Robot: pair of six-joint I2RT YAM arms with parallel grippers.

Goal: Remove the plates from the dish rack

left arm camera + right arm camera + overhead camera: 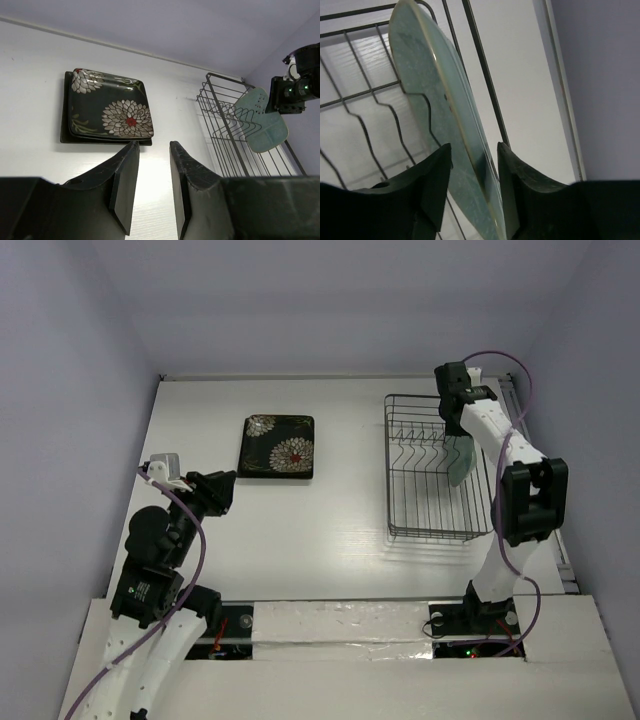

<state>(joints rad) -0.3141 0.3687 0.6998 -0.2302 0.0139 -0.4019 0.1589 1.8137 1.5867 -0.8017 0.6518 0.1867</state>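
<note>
1. Table (340,530): white top that carries everything listed below.

2. Dish rack (388,470): dark wire basket with a row of upright prongs. It lies directly under the right pincer and far off to the right of the left pincer. It holds one plate.

3. Mint plate (460,462): pale green. It stands on edge and tilted at the rack's right side, with its top rising past the rim wire. Its edge runs between the fingers of the right pincer (474,152), and the jaws are open around it. The plate's lower part is cut off in the wrist view, so its seat among the prongs cannot be made out.

4. Flowered black plate (278,446): square and lying flat on the table, just ahead of the left pincer's tips and well apart from the rack. It rests on a second dark square piece, of which only an offset edge shows. That piece's face is hidden.

5. Left pincer (154,150): held low over bare table. Its fingers are parallel with a narrow gap between them and grip nothing.

6. Purple cables (195,530): these loop along both arms. The right arm's elbow covers the table edge beside the rack.
</note>
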